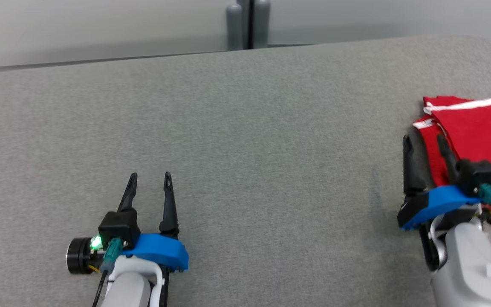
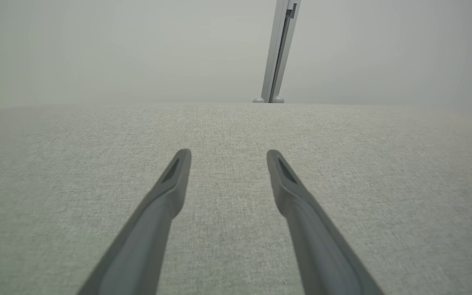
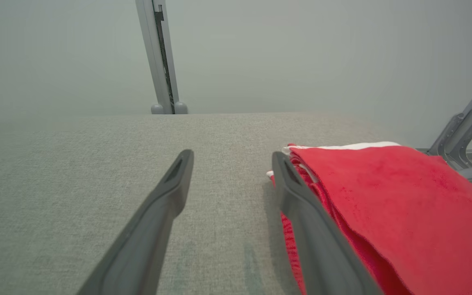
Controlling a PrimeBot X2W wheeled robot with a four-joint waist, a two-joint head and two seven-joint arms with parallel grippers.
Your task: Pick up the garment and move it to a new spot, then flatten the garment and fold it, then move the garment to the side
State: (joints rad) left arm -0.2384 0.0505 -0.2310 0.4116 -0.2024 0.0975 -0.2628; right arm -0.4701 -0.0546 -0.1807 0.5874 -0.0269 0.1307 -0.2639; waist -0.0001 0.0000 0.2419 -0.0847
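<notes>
two grippers sit at the near edge of a wide grey fabric-covered table (image 1: 245, 128), each on a pale forearm with a blue wrist collar. the left gripper (image 1: 150, 174) is at the lower left, its two long dark fingers spread apart and pointing away over the cloth surface; in its wrist view the left gripper (image 2: 228, 152) is released, with bare grey fabric showing between the fingers. a small green light glows on the black block by its wrist.

the right gripper (image 1: 423, 137) is at the lower right, also released and gripping no cloth. in its wrist view the right gripper (image 3: 232, 153) has grey table between the fingers, while its right-hand finger runs along the left edge of the red garment (image 3: 383, 192), just beside or touching the layered edge; which one, i cannot tell.

the red garment (image 1: 480, 128) lies folded at the right side of the table, well apart from the left gripper. it has white trim along its far edge and stacked layers at its left edge, and it runs out of the head view on the right.

further off, the table's far edge curves down at the right. beyond it stands a grey upright post (image 1: 249, 23) against a pale wall, and a grey metal frame (image 3: 465, 131) stands past the garment.
</notes>
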